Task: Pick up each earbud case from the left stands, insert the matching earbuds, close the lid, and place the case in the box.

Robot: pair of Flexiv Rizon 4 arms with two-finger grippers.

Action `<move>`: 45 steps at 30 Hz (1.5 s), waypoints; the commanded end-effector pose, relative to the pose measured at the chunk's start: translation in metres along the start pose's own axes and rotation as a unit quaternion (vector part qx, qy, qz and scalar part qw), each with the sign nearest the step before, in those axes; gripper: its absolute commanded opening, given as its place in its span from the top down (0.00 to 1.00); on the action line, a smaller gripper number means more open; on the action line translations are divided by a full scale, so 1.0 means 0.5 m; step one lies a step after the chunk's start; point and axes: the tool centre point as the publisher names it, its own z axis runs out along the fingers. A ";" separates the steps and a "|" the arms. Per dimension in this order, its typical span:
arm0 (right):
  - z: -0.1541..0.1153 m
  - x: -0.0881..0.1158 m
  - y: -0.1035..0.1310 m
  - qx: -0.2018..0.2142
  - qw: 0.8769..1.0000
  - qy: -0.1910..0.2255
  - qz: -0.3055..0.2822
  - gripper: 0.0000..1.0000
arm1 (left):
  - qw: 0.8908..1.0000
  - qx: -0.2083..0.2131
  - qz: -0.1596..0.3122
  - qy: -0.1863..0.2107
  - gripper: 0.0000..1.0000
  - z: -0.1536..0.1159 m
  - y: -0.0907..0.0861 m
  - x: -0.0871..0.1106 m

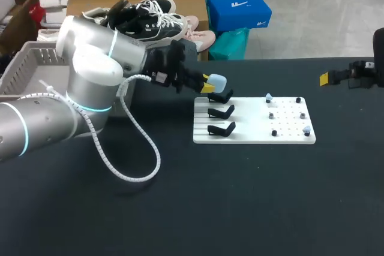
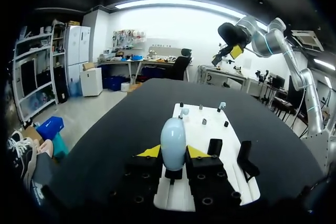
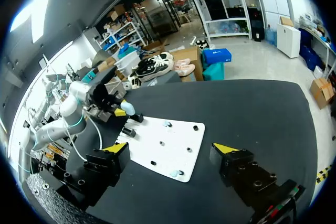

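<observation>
A light-blue earbud case (image 1: 217, 81) is lifted off the rearmost of three black stands at the left of a white board (image 1: 252, 131). My left gripper (image 1: 210, 84) holds it from the left. In the left wrist view the case (image 2: 173, 141) stands upright between the yellow tips of the left gripper (image 2: 173, 153), and both fingers press its sides. All three stands (image 1: 221, 112) (image 1: 221, 129) are bare. Small pale earbuds (image 1: 268, 96) (image 1: 306, 130) sit on pegs at the board's right side. My right gripper (image 1: 327, 78) hangs open at the far right, off the board, and the right gripper (image 3: 170, 150) holds nothing.
A grey slatted basket (image 1: 36, 58) stands at the table's back left, behind my left arm. A white coiled cable (image 1: 138, 160) from that arm loops over the table to the left of the board. Dark pegs (image 1: 288, 121) dot the board's right half.
</observation>
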 end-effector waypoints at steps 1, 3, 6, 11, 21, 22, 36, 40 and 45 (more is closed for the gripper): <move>0.003 -0.001 -0.003 -0.002 1.000 0.000 -0.001 0.00 | 0.999 -0.024 -0.003 -0.030 1.00 -0.051 -0.060 -0.012; 0.003 -0.001 -0.003 -0.002 1.000 0.000 -0.001 0.00 | 0.998 -0.036 -0.003 -0.047 1.00 -0.066 -0.078 -0.023; 0.003 -0.001 -0.003 -0.002 1.000 0.000 -0.001 0.00 | 0.997 -0.040 -0.010 -0.072 1.00 -0.088 -0.109 -0.042; 0.003 -0.001 -0.003 -0.002 1.000 0.000 -0.001 0.00 | 0.994 -0.032 -0.001 -0.106 1.00 -0.116 -0.163 -0.067; 0.003 -0.001 -0.003 -0.002 1.000 0.000 -0.001 0.00 | 0.989 -0.030 0.019 -0.147 1.00 -0.128 -0.256 -0.074; 0.003 -0.001 -0.003 -0.002 1.000 0.000 -0.001 0.00 | 0.988 -0.029 0.022 -0.151 1.00 -0.129 -0.262 -0.075; 0.003 -0.001 -0.003 -0.002 1.000 0.000 -0.001 0.00 | 0.981 -0.031 0.081 -0.175 1.00 -0.140 -0.304 -0.090; 0.003 -0.001 -0.003 -0.002 1.000 0.000 -0.001 0.00 | 0.981 -0.031 0.081 -0.175 1.00 -0.140 -0.304 -0.090; 0.003 -0.001 -0.003 -0.002 1.000 0.000 -0.001 0.00 | 0.981 -0.031 0.081 -0.175 1.00 -0.140 -0.304 -0.090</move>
